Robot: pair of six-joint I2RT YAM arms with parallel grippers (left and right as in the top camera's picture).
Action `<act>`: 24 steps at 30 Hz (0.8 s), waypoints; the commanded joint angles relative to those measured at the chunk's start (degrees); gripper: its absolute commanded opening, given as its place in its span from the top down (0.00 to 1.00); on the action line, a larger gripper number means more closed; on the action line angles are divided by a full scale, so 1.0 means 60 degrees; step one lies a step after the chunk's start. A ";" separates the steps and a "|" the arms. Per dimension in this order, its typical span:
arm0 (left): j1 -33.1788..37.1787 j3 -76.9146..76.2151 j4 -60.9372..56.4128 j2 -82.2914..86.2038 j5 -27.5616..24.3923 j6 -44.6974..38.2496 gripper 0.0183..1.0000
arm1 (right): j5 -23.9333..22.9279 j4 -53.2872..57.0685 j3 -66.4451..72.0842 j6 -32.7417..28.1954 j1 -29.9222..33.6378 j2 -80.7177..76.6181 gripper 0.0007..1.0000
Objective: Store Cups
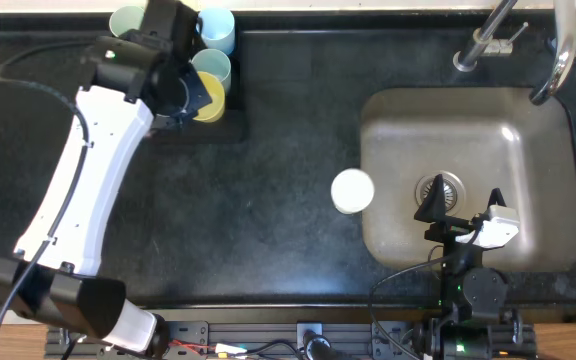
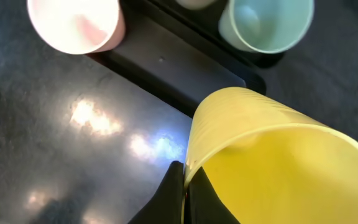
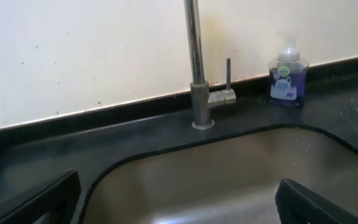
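Spanning the view: dark table (image 1: pixel 268 250), steel sink (image 1: pixel 388 110) set in it. Black tray (image 1: pixel 230 128) well left of the sink, light blue cups (image 1: pixel 216 30) standing on it. White cup (image 1: pixel 352 190) on the table just left of the sink. Left gripper (image 2: pixel 184 177) over the tray's sink-side end, fingers pinched on the rim of a tilted yellow cup (image 2: pixel 272 168). Right gripper (image 3: pixel 178 190) over the sink, fingers wide apart, nothing held.

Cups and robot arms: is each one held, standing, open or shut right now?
yellow cup: tilted, held by its rim.
left end effector: shut on the yellow cup.
pink cup: upright, empty.
green cup: upright, empty.
white cup: standing free on the counter.
right end effector: open, holding nothing.
faucet: no water running.
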State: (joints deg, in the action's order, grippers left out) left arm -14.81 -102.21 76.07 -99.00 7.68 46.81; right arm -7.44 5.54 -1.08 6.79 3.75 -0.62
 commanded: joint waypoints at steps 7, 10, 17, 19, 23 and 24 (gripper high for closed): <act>0.1304 0.0688 -0.0091 -0.0204 -0.0492 0.1005 0.98 | 0.0062 -0.0080 0.0047 -0.0025 0.0051 0.0076 0.00; 0.1439 0.0688 -0.0233 -0.0539 -0.0488 0.1144 0.98 | 0.0062 -0.0080 0.0047 -0.0025 0.0051 0.0076 0.00; 0.1494 0.0688 -0.0222 -0.1191 -0.0331 0.1523 0.98 | 0.0062 -0.0080 0.0047 -0.0025 0.0051 0.0076 0.00; 0.1504 0.0688 -0.0270 -0.1282 -0.0306 0.1545 0.98 | 0.0062 -0.0080 0.0047 -0.0025 0.0051 0.0076 0.00; 0.1588 0.0688 -0.0219 -0.1417 -0.0251 0.1789 0.98 | 0.0062 -0.0080 0.0047 -0.0025 0.0051 0.0076 0.00; 0.1625 0.0688 -0.0229 -0.1468 -0.0270 0.1789 0.98 | 0.0062 -0.0080 0.0047 -0.0025 0.0051 0.0076 0.00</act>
State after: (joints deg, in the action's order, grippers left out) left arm -6.09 -98.48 74.61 -106.98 5.17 55.57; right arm -7.44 5.54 -1.08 6.81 3.77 -0.62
